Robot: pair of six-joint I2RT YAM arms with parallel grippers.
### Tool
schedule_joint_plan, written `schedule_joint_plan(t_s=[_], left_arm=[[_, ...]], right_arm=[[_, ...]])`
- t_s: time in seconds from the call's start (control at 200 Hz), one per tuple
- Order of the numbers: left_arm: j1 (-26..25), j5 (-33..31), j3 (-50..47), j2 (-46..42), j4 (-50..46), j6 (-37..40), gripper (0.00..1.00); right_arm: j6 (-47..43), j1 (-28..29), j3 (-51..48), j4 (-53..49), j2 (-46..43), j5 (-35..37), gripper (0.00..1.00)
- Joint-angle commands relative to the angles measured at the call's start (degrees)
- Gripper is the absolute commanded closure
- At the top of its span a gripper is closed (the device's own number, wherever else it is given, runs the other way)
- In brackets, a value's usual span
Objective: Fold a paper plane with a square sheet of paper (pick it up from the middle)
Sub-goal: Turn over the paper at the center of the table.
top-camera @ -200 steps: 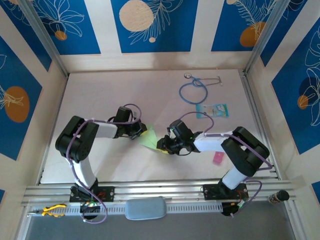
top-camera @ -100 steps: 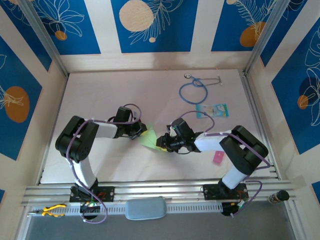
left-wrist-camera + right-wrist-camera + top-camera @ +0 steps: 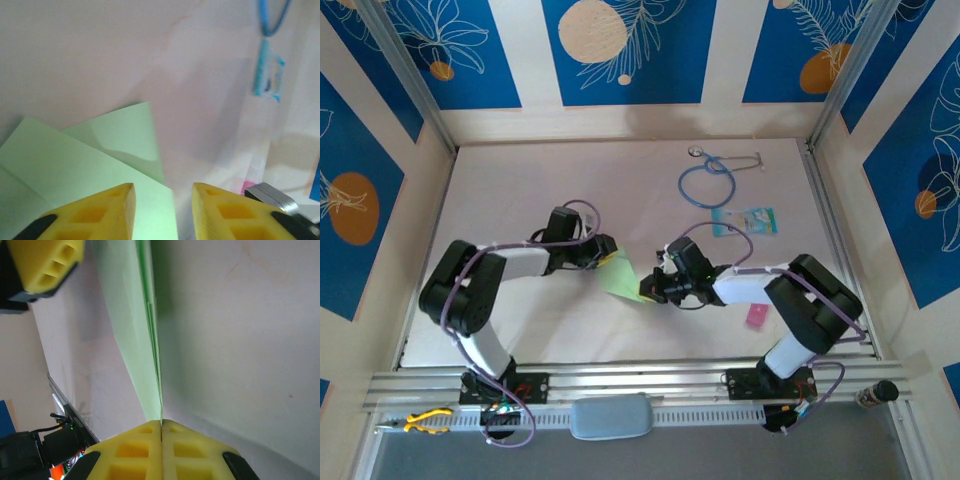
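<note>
The thin light-green sheet of paper (image 3: 620, 275) lay near the middle of the pale pinkish table (image 3: 520, 190), creased into overlapping layers and set directly between the two grippers.

The right gripper (image 3: 647, 291) met the sheet at its near-right corner. In the right wrist view its yellow ribbed fingers (image 3: 135, 455) were pressed flat together, and the paper's thin edge ran down into the seam between them — the gripper was clamped on the sheet. From that camera the paper appeared almost edge-on, with its layers stacked close.

The left gripper (image 3: 607, 260) sat at the sheet's far-left edge. In the left wrist view its two yellow fingers (image 3: 95, 217) stood apart with a clear gap and nothing pinched between them. The paper lay beneath and beyond the left finger, one flap lapped over another, while bare table showed past the right finger. One of those yellow fingers also appeared in the upper-left corner of the right wrist view, close beside the sheet — whether it touched the paper could not be told.

A blue-tubed stethoscope (image 3: 708, 180) lay at the far right of the table, with a teal-and-white card (image 3: 745, 220) just nearer. A small pink strip (image 3: 756, 316) lay beside the right arm. All three were well apart from the paper. Yellow-handled pliers (image 3: 425, 420) and a grey-blue pad (image 3: 610, 416) rested on the rail at the near edge.
</note>
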Motion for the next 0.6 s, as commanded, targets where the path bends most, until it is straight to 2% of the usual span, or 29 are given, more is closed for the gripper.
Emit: schedule_joint_plan(t_s=[0.0,0.135,0.29,0.45,0.595], left_arm=[[0.52,-0.64,3.13,-7.10,-5.25,5.57,0.62],[0.61,-6.90,3.36,-14.69,-12.59,11.96,0.58],[0.79,-13.65,1.04,-22.18,-15.87,16.16,0.55],[1.09,-17.65,-2.27,-28.49,-16.46,19.26,0.52],[1.56,-20.59,-5.13,-33.06,-16.97,21.26,0.45]], right_arm=[[-7.39,-0.52,1.14,-8.37,-6.23,3.46,0.95],[-17.87,-0.52,5.52,-22.07,-13.63,11.74,0.95],[-28.35,0.06,11.53,-35.36,-18.76,22.13,0.95],[-34.24,1.70,16.24,-43.26,-20.30,33.36,0.96],[-36.87,3.70,19.83,-48.32,-19.35,41.60,0.95]])
